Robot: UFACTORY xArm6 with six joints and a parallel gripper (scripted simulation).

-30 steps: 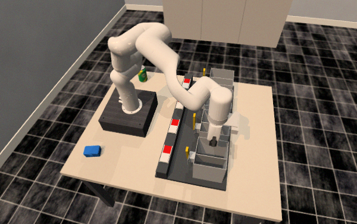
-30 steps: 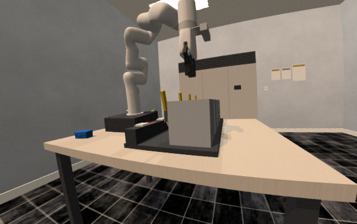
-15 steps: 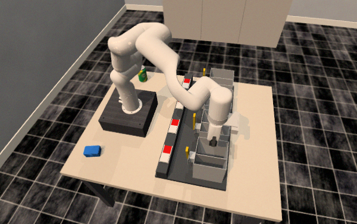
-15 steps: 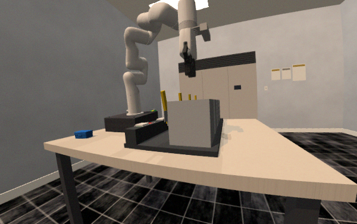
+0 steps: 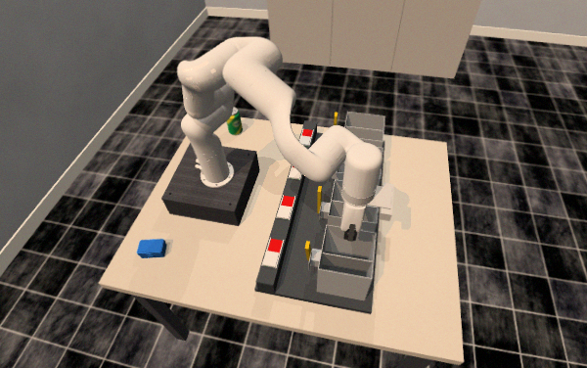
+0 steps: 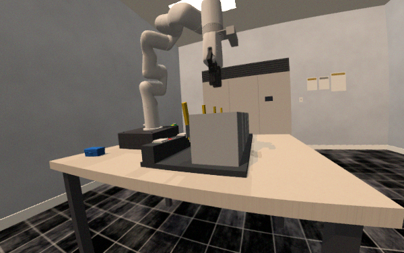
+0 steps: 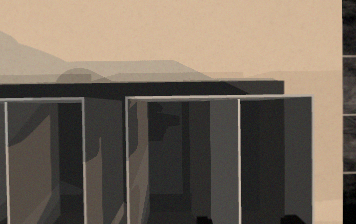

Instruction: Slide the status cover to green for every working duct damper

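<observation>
Your hand [image 5: 350, 232] [image 6: 215, 85] [image 7: 247, 220] is partly open with nothing in its grasp, high over the nearest damper [image 5: 342, 284] [image 6: 215, 141] [image 7: 225, 150], well apart from it. The other three dampers run in line from there toward the cabinet [image 5: 362, 36] [image 6: 242, 101]. From your hand toward the arm's base [image 5: 178, 188] [image 6: 129, 139], you have the yellow levers [image 5: 307, 251] [image 6: 185, 112], then the sliders [image 5: 273, 252] [image 6: 161, 140]; three show red, and the third from the near end is partly hidden by the arm. On the pale table [image 5: 421, 294] [image 6: 303, 175], a blue block [image 5: 152, 248] [image 6: 94, 151] lies beyond the sliders from your hand, and a green can [image 5: 235, 123] [image 6: 174, 124] stands past the base. The floor [image 5: 514, 196] [image 6: 202, 219] is dark tile.

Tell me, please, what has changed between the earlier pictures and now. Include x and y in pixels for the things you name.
Nothing has visibly changed. The gripper [image 5: 350, 232] [image 6: 215, 79] [image 7: 248, 220] still hangs above the dampers, holding nothing; the nearest yellow handle [image 5: 307, 251] [image 6: 185, 114] and the blue block [image 5: 152, 248] [image 6: 94, 151] are where they were.
</observation>
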